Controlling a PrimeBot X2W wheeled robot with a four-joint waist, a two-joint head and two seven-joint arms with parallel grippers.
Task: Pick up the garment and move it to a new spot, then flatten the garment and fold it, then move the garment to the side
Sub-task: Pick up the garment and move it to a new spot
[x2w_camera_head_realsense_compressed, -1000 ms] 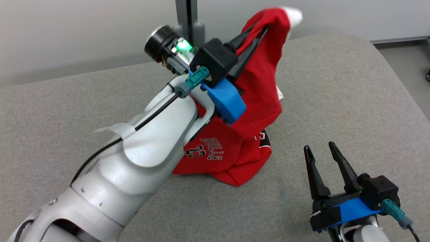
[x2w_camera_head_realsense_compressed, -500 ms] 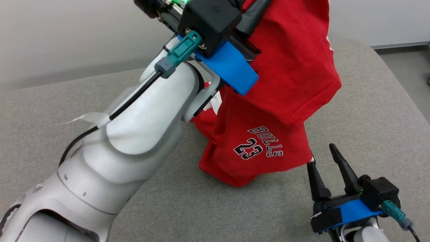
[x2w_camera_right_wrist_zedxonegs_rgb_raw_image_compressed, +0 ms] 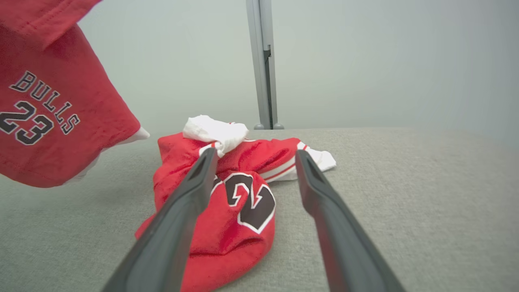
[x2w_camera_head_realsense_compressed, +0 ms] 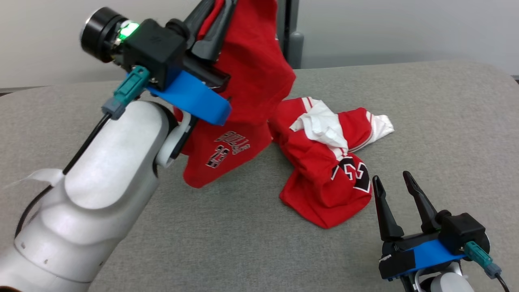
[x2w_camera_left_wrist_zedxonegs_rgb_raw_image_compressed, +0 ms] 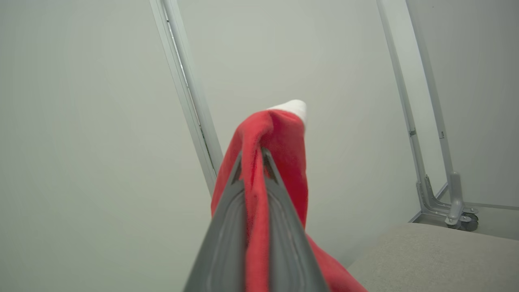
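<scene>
**Red garment lifted at the left, open worktop to the right**

Nearest, at the right, the right end effector (x2w_camera_head_realsense_compressed: 390, 177) rests low over the grey fabric worktop (x2w_camera_head_realsense_compressed: 438, 121), its two dark fingers spread apart with nothing between them. Bare worktop runs from it to the near edge and out to the right edge.

Just beyond its fingertips lies a crumpled red-and-white heap (x2w_camera_head_realsense_compressed: 324, 178) with a large black numeral facing up. Its white trim points toward the far right. Open grey surface lies around it on the near, right and far sides.

To the left, the pale left forearm (x2w_camera_head_realsense_compressed: 101, 178) rises across the near-left worktop. The left end effector (x2w_camera_left_wrist_zedxonegs_rgb_raw_image_compressed: 252, 156) is raised high, its fingers pressed together on a fold of the red Bulls 23 garment (x2w_camera_head_realsense_compressed: 247, 81). The garment hangs from the grip, and its lowest corner is at or just above the surface. Its right side hangs near the heap; the two are separate garments.

Farthest, the worktop's far edge curves into a rounded right corner, with a grey upright post (x2w_camera_head_realsense_compressed: 290, 32) and a pale wall behind.
</scene>
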